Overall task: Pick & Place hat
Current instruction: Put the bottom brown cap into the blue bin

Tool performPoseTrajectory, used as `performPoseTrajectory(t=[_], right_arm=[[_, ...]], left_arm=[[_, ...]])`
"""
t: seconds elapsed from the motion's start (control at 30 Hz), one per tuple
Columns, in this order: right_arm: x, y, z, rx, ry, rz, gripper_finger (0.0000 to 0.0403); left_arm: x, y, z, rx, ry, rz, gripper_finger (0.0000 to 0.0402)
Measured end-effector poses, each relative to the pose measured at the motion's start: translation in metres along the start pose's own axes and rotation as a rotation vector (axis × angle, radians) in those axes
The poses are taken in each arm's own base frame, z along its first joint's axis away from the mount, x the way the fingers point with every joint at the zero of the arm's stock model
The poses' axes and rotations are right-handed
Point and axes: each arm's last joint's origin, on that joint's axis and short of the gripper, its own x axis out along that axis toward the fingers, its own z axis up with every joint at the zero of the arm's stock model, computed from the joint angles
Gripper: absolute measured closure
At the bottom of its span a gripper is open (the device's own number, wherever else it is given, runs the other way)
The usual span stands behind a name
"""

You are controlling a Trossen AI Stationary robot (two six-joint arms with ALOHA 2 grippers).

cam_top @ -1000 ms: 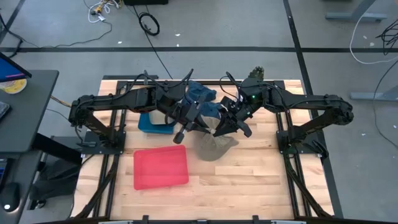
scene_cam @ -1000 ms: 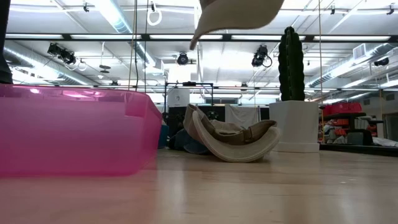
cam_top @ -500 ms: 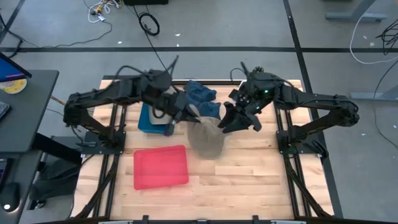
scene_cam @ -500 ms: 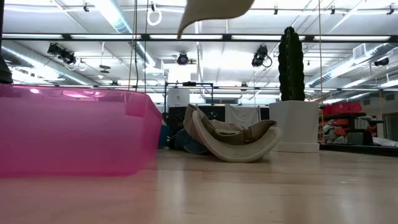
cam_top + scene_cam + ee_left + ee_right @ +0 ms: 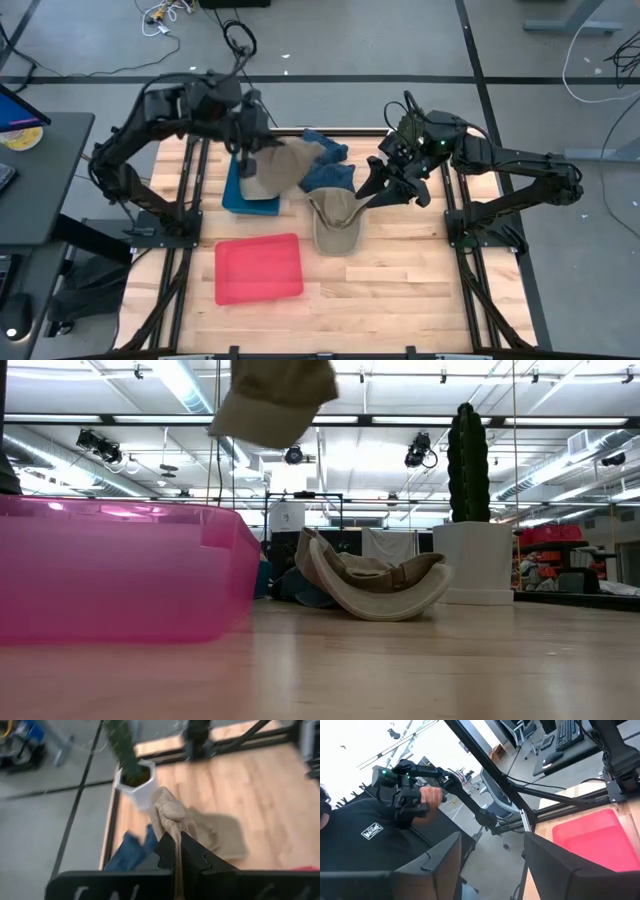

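Left gripper [image 5: 177, 851]: fingers clamped on a fold of a tan hat [image 5: 275, 167], which hangs from them clear of the table, above the blue bin [image 5: 235, 196]. In the low view the tan hat [image 5: 273, 402] shows high above the pink bin [image 5: 120, 570].

Right gripper [image 5: 385, 185]: fingers [image 5: 440, 865] spread apart, nothing between them, raised just beside a second tan hat [image 5: 335, 222] lying on the wooden table [image 5: 400, 280]. A blue hat lies between the two grippers. A potted cactus [image 5: 470, 500] stands beyond the resting hat. A person's hand [image 5: 432, 796] grips a leader-arm handle off-table.
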Motion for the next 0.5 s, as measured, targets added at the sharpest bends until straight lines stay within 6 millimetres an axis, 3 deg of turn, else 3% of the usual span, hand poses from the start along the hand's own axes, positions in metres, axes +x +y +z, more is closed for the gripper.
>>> performPoseTrajectory(t=[0.23,0.5], right_arm=[[0.000,0.000,-0.001,-0.012,0.003,-0.006,0.0183],[0.000,-0.001,-0.001,-0.026,0.004,-0.008,0.0183]], left_arm=[[-0.005,0.017,-0.018,0.026,0.127,0.049,0.0396],[0.013,0.028,-0.038,-0.074,0.256,0.073,0.0396]])
